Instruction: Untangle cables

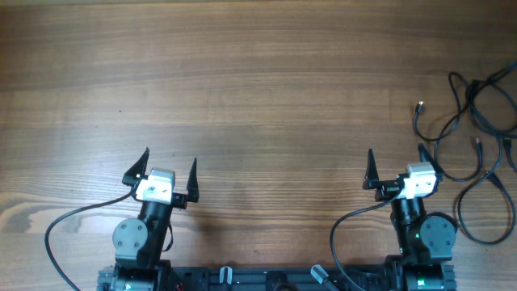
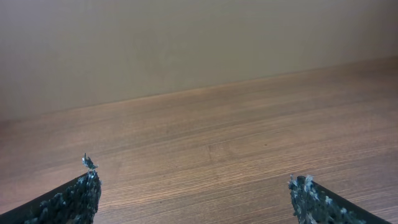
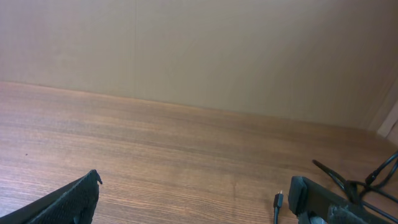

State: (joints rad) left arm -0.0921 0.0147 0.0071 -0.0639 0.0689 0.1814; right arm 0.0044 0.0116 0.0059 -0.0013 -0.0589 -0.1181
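**Cables lie loose at the right edge, both claws apart**

Overhead: I see the cables (image 1: pixel 482 123) sprawled in loose, crossing loops at the right edge of the desk (image 1: pixel 258 73). They lie just right of my right claw (image 1: pixel 396 153) and well apart from the left claw (image 1: pixel 170 158). Both claws gape, holding nothing.

Left wrist: only bare desk between the spread fingers (image 2: pixel 74 202).

Right wrist: a plug end (image 3: pixel 278 199) and thin strands lie low on the right.

They look light, limp and slithery. I'd pinch one strand near a plug, clear of the crossings.

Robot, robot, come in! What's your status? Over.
Left end effector open, empty. Right end effector open, empty. Thin black cables tangled beside right arm, not held. Nothing blocking.
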